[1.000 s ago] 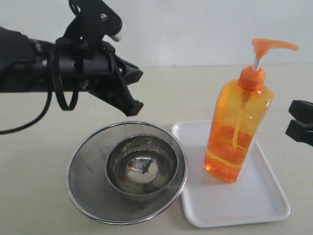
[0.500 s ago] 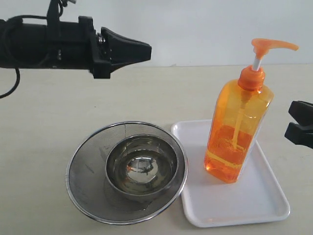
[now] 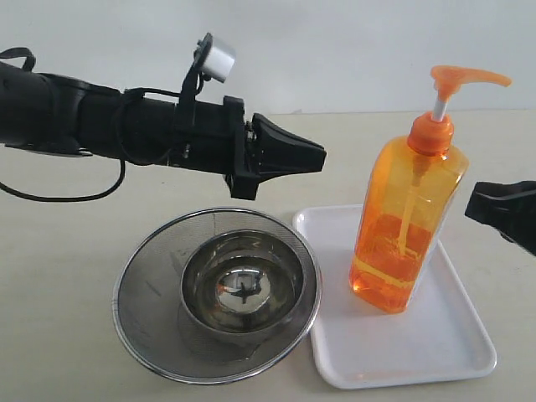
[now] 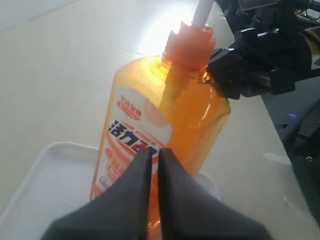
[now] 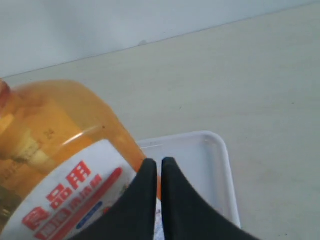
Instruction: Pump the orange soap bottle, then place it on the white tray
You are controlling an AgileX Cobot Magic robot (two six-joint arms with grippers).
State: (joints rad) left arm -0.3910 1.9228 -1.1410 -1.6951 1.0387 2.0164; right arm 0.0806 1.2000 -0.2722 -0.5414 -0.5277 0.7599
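While level over the table (image 3: 59, 251), left claw (image 3: 321, 157) pinched together, tip toward the orange soap bottle (image 3: 406, 218).

Matte black left arm (image 3: 92, 126), thin black cable (image 3: 67, 200), small silver-white cylinder (image 3: 217, 59) on top, wedge-shaped black left claw (image 3: 321, 157)

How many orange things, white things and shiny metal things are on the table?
Orange: 1, the orange soap bottle
White: 1, the white tray
Shiny metal: 2, the mesh strainer and the small bowl sitting in it
Total: 4
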